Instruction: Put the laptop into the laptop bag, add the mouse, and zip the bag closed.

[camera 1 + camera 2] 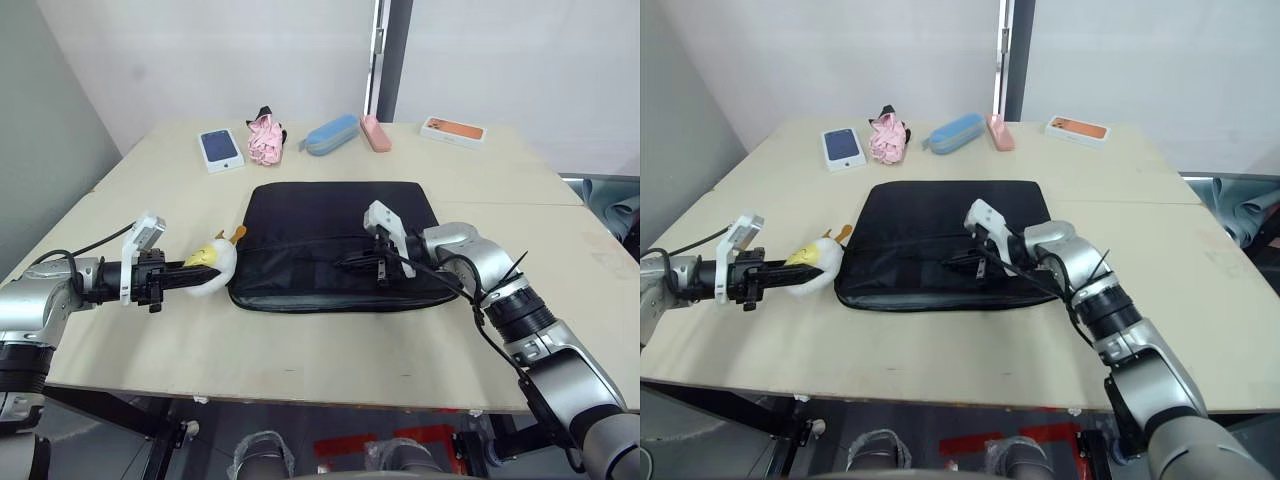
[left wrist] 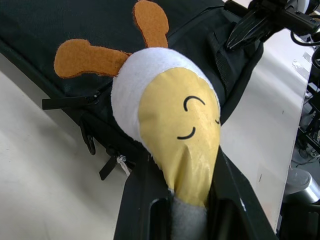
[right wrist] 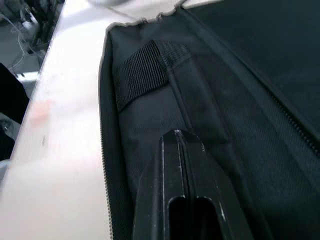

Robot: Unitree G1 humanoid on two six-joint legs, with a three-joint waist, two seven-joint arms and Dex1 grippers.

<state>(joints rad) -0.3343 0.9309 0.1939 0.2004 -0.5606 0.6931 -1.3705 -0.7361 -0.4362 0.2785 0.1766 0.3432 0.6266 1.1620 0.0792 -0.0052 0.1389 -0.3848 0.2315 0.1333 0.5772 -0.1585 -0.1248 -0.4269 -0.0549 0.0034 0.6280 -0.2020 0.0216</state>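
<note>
The plush duck (image 1: 212,266) is clamped by the left end effector (image 1: 190,279) — the right end effector (image 3: 179,137) is pressed shut on the laptop bag (image 1: 330,215).

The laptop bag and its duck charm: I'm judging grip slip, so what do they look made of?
The laptop bag looks like matte black woven fabric, its weave and webbing strap visible. The duck charm looks like soft white plush with a smoother yellow face and orange felt-like feet.
</note>
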